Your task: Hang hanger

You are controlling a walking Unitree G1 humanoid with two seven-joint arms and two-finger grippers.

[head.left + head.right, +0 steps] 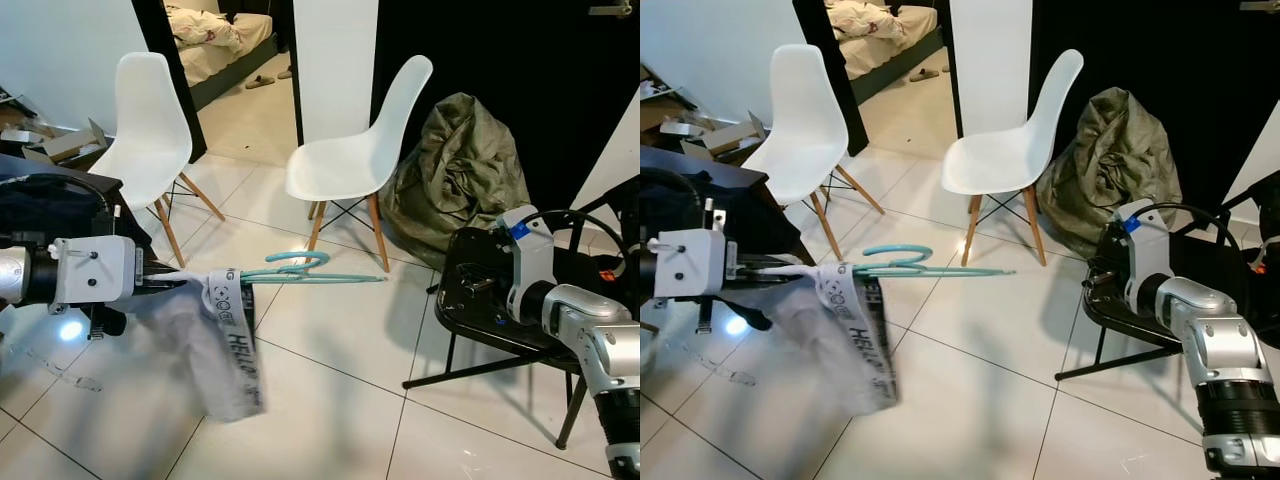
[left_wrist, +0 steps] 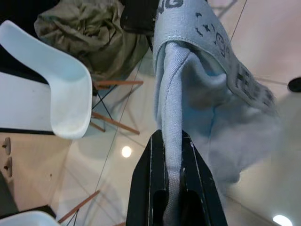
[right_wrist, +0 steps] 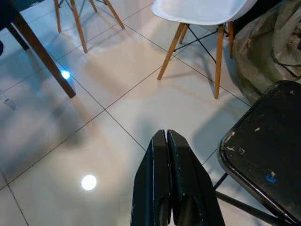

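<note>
— White floor tiles (image 1: 330,370) are filling the frame; two white chairs (image 1: 355,150) are standing at upper centre, an olive bag (image 1: 460,170) slumping right of them.

— Where is the hanger sitting?

— The teal hanger (image 1: 300,270) is jutting out level at mid-frame, a grey garment (image 1: 225,340) drooping from it. The left end effector (image 2: 172,155) is clamping that fabric at left.

— The other one?

— The right end effector (image 3: 167,141) is hovering pinched shut, holding nothing, beside a black folding chair (image 1: 480,290) at lower right.
</note>
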